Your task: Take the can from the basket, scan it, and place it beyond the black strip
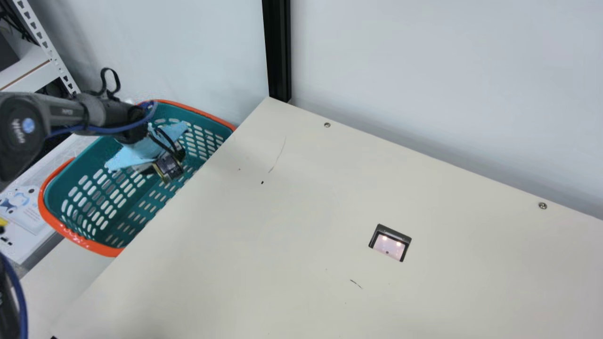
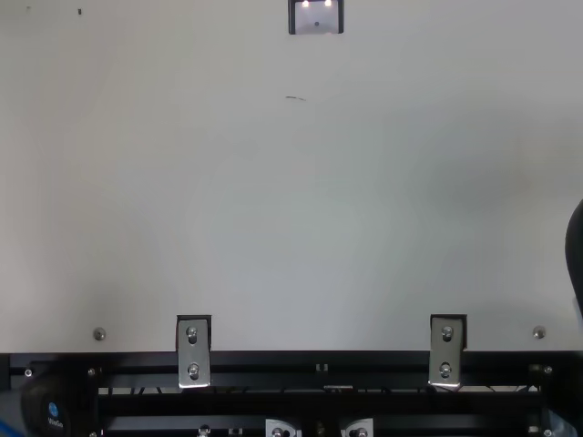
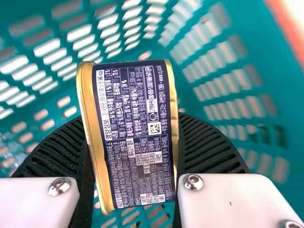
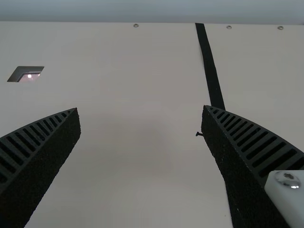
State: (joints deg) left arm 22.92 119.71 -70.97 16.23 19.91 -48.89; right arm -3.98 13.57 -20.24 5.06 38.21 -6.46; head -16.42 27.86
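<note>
Over the basket (image 1: 89, 242), at the main view's left, my left gripper (image 1: 153, 162) is shut on the can (image 1: 168, 167). The left wrist view has the can (image 3: 135, 137), gold-edged with a dark printed label, pinched between both ribbed fingers of the left gripper (image 3: 132, 147), and basket mesh (image 3: 223, 52) behind it. My right gripper (image 4: 140, 111) stands open above the table with nothing between its fingers. The scanner window (image 1: 390, 244) is set into the tabletop. In the right wrist view the black strip (image 4: 210, 66) runs along the table, partly behind the right finger.
The cream table (image 1: 264, 245) borders the basket's right side. A black post (image 1: 277, 52) rises at its far corner, in front of a pale wall (image 1: 424, 70). A white shelf (image 1: 35, 66) stands at the far left. Black rails (image 2: 319, 369) line the near edge.
</note>
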